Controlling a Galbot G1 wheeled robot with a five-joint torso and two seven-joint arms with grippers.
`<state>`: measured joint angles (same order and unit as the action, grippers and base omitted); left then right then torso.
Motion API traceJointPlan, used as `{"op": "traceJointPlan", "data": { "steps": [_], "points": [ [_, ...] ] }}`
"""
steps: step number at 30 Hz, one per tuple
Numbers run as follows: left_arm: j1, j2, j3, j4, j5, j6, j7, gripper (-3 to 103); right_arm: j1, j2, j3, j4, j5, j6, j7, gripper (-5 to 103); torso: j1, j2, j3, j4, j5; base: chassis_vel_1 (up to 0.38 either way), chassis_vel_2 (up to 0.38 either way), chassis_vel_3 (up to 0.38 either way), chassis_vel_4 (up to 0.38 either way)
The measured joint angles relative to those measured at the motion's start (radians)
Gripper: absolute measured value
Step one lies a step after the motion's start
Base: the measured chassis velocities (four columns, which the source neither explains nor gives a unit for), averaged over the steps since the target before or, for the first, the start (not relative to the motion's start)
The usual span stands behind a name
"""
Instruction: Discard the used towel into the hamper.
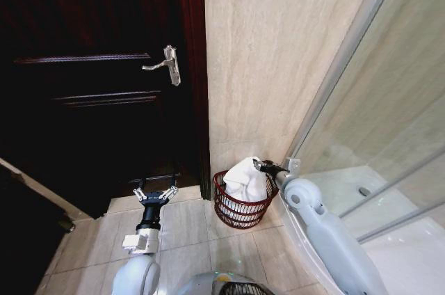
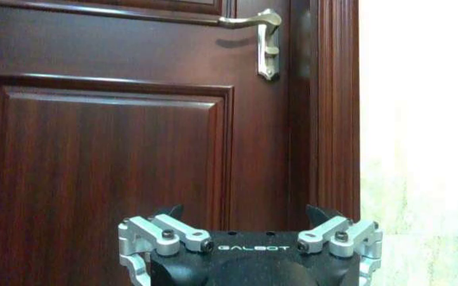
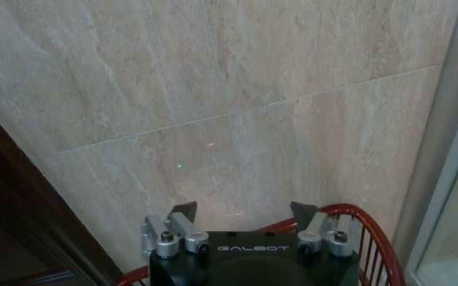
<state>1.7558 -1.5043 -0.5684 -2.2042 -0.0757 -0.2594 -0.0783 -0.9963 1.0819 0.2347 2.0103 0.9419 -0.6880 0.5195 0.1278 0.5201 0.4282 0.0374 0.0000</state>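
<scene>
Dark wood door point(image 1: 90, 79) fills the left, beige tiled wall point(image 1: 278, 51) the middle, glass shower panel point(image 1: 389, 121) the right. On the floor against the wall stands the hamper point(image 1: 240, 208), the white towel point(image 1: 245, 178) piled in it, mounded above the rim. It looks soft, light and limp; a pinch at its top fold would suit. Right claw point(image 1: 259, 165) sits beside the towel's top, jaws spread, empty. Left claw point(image 1: 155, 190) hangs open before the door, empty. "GALBOT" is printed on both.

White towel point(image 1: 246, 178) sits bunched in the red-brown wire hamper point(image 1: 240, 209).
</scene>
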Motion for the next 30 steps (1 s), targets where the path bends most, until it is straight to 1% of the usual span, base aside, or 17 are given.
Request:
{"op": "traceJointPlan", "data": {
  "steps": [1,4,11,12,14,15,17,18,19,20,21,22,23,24,26,27,30],
  "points": [
    [0.0,0.0,0.0,0.0,0.0,0.0,0.0,100,0.0,0.0,0.0,0.0,0.0,0.0,0.0,81,0.0,0.0,0.0,0.0,0.0,0.0,0.0,0.0,0.0],
    [0.005,-0.001,0.0,-0.006,0.001,0.001,0.002,100,-0.005,-0.005,0.0,0.011,0.0,0.001,0.0,96,0.0,0.0,0.0,0.0,0.0,0.0,0.0,0.0,0.0],
    [0.013,-0.008,0.012,-0.009,0.013,0.003,0.005,100,-0.015,-0.01,0.009,0.029,0.001,0.007,0.0,100,0.0,0.0,0.0,0.0,-0.0001,0.0,0.0,0.0,0.0],
    [0.014,-0.009,0.013,-0.01,0.015,0.005,0.005,100,-0.02,-0.01,0.015,0.034,0.002,0.014,0.0,100,0.0,0.0,0.0,0.0,0.0,0.0,0.0,0.0,0.0],
    [0.017,-0.009,0.013,-0.015,0.013,0.012,0.005,100,-0.049,-0.008,0.031,0.06,-0.014,0.078,-0.007,100,0.0,0.0,0.0,0.0,0.0,0.0,0.0,0.0,0.0],
    [0.017,-0.009,0.013,-0.015,0.013,0.012,0.005,100,-0.049,-0.008,0.031,0.06,-0.014,0.078,-0.007,100,0.0,0.0,0.0,0.0,0.0,0.0,0.0,0.0,0.0],
    [0.021,-0.007,0.012,-0.02,0.006,0.025,0.003,100,-0.097,0.001,0.046,0.095,-0.097,0.202,-0.044,100,0.0,0.0,0.0,0.0,-0.0001,0.0,0.0,0.0,0.0],
    [0.021,-0.007,0.012,-0.02,0.006,0.025,0.003,100,-0.097,0.001,0.046,0.095,-0.097,0.202,-0.044,100,0.0,0.0,0.0,0.0,-0.0001,0.0,0.0,0.0,0.0],
    [0.021,-0.006,0.013,-0.02,0.004,0.027,0.001,100,-0.109,0.004,0.047,0.1,-0.126,0.238,-0.053,100,0.0,0.0,0.0,0.0,-0.0002,0.0,0.0,0.0,0.0],
    [0.02,-0.002,0.014,-0.02,0.001,0.029,-0.002,100,-0.135,0.014,0.049,0.105,-0.194,0.315,-0.067,100,0.0,0.0,0.0,0.0,-0.0001,0.0,0.0,0.0,0.0],
    [0.02,0.012,0.019,-0.022,-0.007,0.04,-0.006,100,-0.184,0.034,0.062,0.104,-0.363,0.45,-0.117,100,0.0,0.0,0.0,0.0001,0.0,0.0,0.0,0.0,0.0],
    [0.019,0.02,0.022,-0.025,-0.012,0.045,-0.008,100,-0.216,0.048,0.078,0.102,-0.459,0.502,-0.158,100,0.0,0.0,0.0,0.0001,-0.0002,0.0,0.0,0.0,0.0],
    [0.018,0.028,0.023,-0.027,-0.016,0.049,-0.009,100,-0.247,0.059,0.097,0.101,-0.528,0.537,-0.194,100,0.0,0.0,0.0,-0.0001,0.0001,0.0,0.0,0.0,0.0],
    [0.018,0.028,0.023,-0.027,-0.016,0.049,-0.009,100,-0.247,0.059,0.097,0.101,-0.528,0.537,-0.194,100,0.0,0.0,0.0,-0.0001,0.0001,0.0,0.0,0.0,0.0],
    [0.015,0.044,0.025,-0.033,-0.03,0.06,-0.009,100,-0.328,0.088,0.15,0.108,-0.646,0.608,-0.257,100,0.0,0.0,0.0,-0.0002,0.0001,0.0,0.0,0.0,0.0],
    [0.015,0.044,0.025,-0.033,-0.03,0.06,-0.009,100,-0.328,0.088,0.15,0.108,-0.646,0.608,-0.257,100,0.0,0.0,0.0,-0.0002,0.0001,0.0,0.0,0.0,0.0],
    [0.015,0.066,0.028,-0.037,-0.057,0.073,-0.005,100,-0.432,0.133,0.229,0.109,-0.729,0.698,-0.335,100,0.0,0.0,0.0,-0.0002,0.0,0.0,0.0,0.0,0.0]
  ]
}}
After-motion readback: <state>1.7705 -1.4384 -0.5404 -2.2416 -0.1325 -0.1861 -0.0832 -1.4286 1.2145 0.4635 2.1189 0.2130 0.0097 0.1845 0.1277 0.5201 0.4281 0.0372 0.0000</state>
